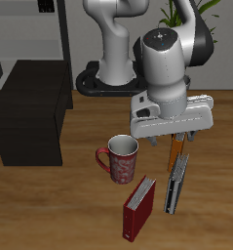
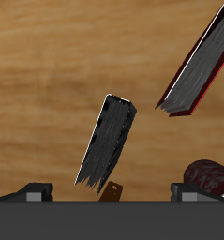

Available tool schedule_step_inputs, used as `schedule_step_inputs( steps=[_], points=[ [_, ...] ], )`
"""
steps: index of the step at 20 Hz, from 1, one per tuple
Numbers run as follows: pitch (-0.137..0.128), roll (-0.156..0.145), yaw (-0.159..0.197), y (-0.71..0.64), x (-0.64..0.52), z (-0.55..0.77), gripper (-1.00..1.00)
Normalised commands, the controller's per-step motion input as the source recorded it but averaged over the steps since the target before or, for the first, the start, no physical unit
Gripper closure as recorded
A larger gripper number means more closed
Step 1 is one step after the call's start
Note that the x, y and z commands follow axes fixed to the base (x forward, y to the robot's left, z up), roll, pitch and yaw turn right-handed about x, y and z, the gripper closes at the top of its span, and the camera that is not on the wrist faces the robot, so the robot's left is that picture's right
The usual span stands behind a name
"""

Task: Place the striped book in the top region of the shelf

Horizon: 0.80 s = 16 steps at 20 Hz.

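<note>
Striped book (image 2: 107, 141) upright on table, directly beneath spread jaws.

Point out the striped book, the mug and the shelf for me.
striped book (image 1: 175, 183): exterior view, on its dark upright cover.
mug (image 1: 121, 160): exterior view, on its patterned side wall.
shelf (image 1: 32, 122): exterior view, on its dark front face.

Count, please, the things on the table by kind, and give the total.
Books: 3, the striped book, the red book and the orange book.
Mugs: 1, the red patterned mug.
Shelves: 1, the near-black shelf.
Total: 5.
</note>
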Motion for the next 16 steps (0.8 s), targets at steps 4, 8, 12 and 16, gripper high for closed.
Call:
schedule_step_inputs(
  steps=[4,8,12,16],
  points=[
    [-0.003,0.022,0.024,0.32,0.05,-0.07,-1.00],
    [0.009,0.011,-0.005,0.24,0.04,-0.17,-1.00],
    [0.024,0.002,-0.001,0.11,0.11,-0.25,-1.00],
    [0.016,-0.012,-0.007,0.00,0.07,-0.22,-1.00]
  ],
)
